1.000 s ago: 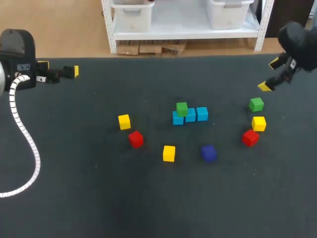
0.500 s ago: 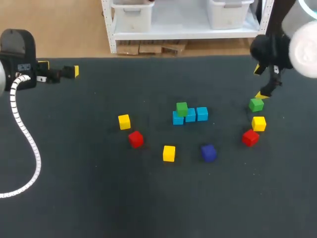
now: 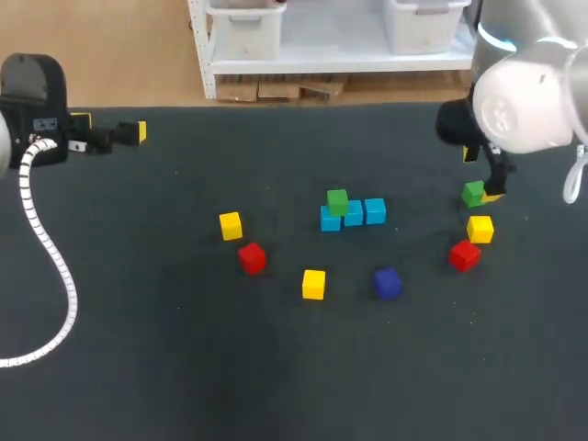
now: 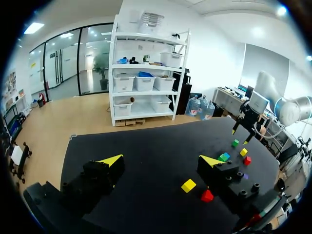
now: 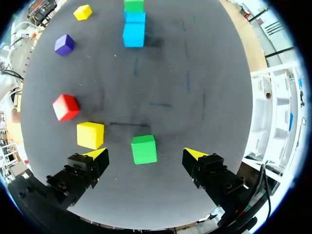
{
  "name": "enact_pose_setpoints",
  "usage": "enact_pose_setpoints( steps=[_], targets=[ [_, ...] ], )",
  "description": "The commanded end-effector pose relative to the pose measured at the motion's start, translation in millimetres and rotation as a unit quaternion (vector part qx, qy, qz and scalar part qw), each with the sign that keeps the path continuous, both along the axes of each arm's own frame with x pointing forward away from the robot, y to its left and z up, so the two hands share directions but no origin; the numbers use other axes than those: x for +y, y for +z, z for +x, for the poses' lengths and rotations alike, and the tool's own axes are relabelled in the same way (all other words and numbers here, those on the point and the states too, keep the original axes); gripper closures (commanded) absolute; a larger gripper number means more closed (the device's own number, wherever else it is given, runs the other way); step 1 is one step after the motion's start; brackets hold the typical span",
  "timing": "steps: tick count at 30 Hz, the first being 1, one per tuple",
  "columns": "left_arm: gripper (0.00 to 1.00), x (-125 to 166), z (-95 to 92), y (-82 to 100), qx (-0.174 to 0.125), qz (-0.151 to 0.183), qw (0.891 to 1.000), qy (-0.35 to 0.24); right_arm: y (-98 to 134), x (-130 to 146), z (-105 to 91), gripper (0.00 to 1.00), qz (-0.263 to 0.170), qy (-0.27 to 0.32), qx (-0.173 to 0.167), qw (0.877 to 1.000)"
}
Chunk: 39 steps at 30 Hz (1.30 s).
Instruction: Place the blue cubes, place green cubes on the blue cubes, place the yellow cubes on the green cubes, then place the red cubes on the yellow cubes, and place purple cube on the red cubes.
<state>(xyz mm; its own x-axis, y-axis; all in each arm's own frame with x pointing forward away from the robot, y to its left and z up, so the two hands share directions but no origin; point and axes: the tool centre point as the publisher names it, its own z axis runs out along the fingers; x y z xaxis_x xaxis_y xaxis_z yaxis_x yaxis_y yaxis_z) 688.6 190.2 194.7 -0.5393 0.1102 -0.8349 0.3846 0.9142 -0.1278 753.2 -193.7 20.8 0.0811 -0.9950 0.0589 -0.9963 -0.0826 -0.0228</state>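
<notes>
Three blue cubes [image 3: 353,214] lie in a row mid-table, and a green cube [image 3: 337,201] sits across the left and middle ones. My right gripper [image 3: 482,175] hangs open over a second green cube [image 3: 473,193]. In the right wrist view this green cube [image 5: 144,149] lies between the spread fingers of the gripper [image 5: 146,155], untouched. Beside it are a yellow cube [image 5: 90,134] and a red cube [image 5: 66,107]. The purple cube [image 3: 387,283], a yellow cube [image 3: 313,284], a red cube [image 3: 252,258] and another yellow cube [image 3: 231,225] lie scattered nearer the front. My left gripper [image 3: 110,129] is open and empty at the far left.
The dark table mat [image 3: 165,349] is bare across the front and left. My left arm's white cable [image 3: 41,239] loops over the left side. In the left wrist view the gripper [image 4: 161,160] points across the table toward the cubes [image 4: 224,157].
My right arm has swung in from the right edge, and its gripper has come down over the green cube at the right. The left arm and all cubes stayed put.
</notes>
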Motion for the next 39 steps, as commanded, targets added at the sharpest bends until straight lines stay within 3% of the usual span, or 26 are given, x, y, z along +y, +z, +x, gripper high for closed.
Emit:
enact_pose_setpoints(
  steps=[1, 12, 13, 14, 16, 18, 21, 27, 33, 39],
  targets=[
    [0.0, 4, 0.2, -0.4, 0.0, -0.008, 1.0, -0.012, -12, -3, 6.9, 0.0, -0.006, -0.005, -0.001, 1.0],
    [0.0, 4, 0.2, -0.4, 0.0, -0.008, 1.0, -0.012, -27, -6, 20.8, 0.0, -0.007, -0.006, -0.006, 1.0],
    [0.0, 4, 0.2, -0.4, 0.0, -0.008, 1.0, -0.012, -28, -6, 22.4, 0.04, -0.008, -0.006, -0.008, 1.0],
    [0.0, 4, 0.2, -0.4, 0.0, -0.008, 1.0, -0.012, -29, -6, 22.9, 0.15, -0.008, -0.005, -0.01, 1.0],
    [0.0, 4, 0.2, -0.4, 0.0, -0.008, 1.0, -0.012, -30, -5, 23.6, 0.5, -0.007, -0.005, -0.013, 1.0],
    [0.0, 4, 0.2, -0.4, 0.0, -0.008, 1.0, -0.012, -31, -4, 24.6, 0.63, -0.001, -0.005, -0.016, 1.0],
    [0.0, 4, 0.2, -0.4, 0.0, -0.008, 1.0, -0.012, -31, -2, 22.9, 1.0, 0.003, -0.001, -0.014, 1.0],
    [0.0, 4, 0.2, -0.4, 0.0, -0.008, 1.0, -0.012, -23, -5, 21.3, 1.0, 0.02, -0.036, -0.008, 0.999],
    [0.0, 4, 0.2, -0.4, 0.0, -0.008, 1.0, -0.012, 9, 3, 14.4, 1.0, 0.023, -0.091, 0.009, 0.996],
    [0.0, 4, 0.2, -0.4, 0.0, -0.008, 1.0, -0.012, 42, 31, -6.0, 1.0, 0.021, -0.099, 0.028, 0.994]
  ],
)
